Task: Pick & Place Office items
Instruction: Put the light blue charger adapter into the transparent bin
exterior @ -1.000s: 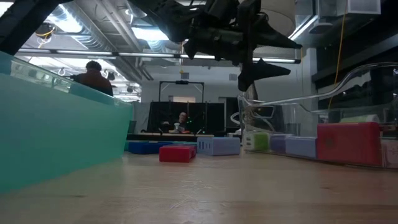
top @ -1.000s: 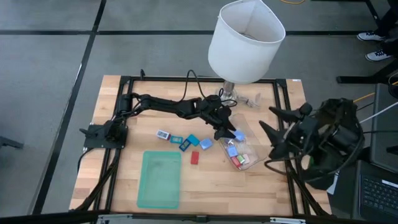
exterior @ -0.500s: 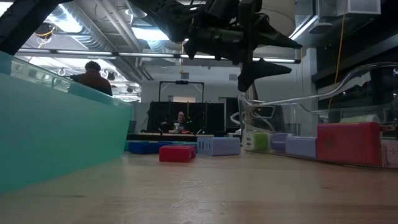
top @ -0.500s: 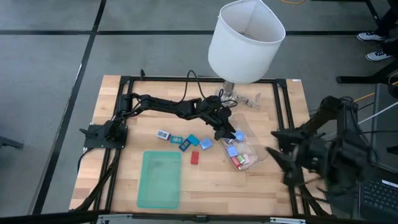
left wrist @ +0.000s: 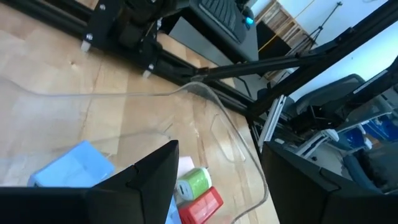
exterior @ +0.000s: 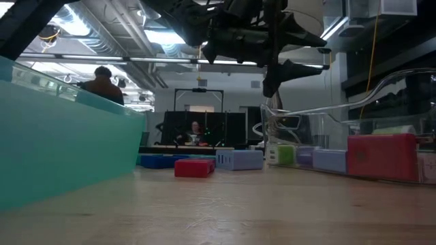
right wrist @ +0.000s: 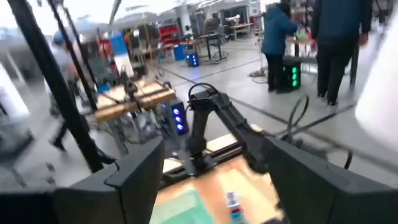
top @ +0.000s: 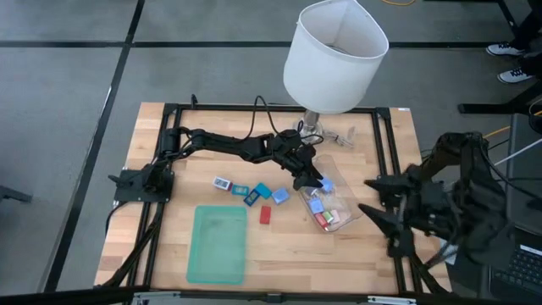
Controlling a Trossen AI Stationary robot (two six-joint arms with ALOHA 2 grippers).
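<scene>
The wooden table (top: 279,246) carries a flat green tray (top: 218,244) well off from the left gripper (top: 315,180), toward the table's front-left, while the clear tub (top: 333,206) lies directly under that gripper. The left gripper hangs over the tub's near rim with its fingers spread apart and nothing between them; the right gripper (top: 383,212) is raised off beyond the table's right edge, fingers also spread. Of the office items, several sit in the tub just below and past the left gripper, among them a light blue piece (top: 316,205), a red piece (top: 323,220) and a green one (left wrist: 191,183); a loose blue piece (top: 280,196) and a red piece (top: 265,214) lie just outside, toward the tray
</scene>
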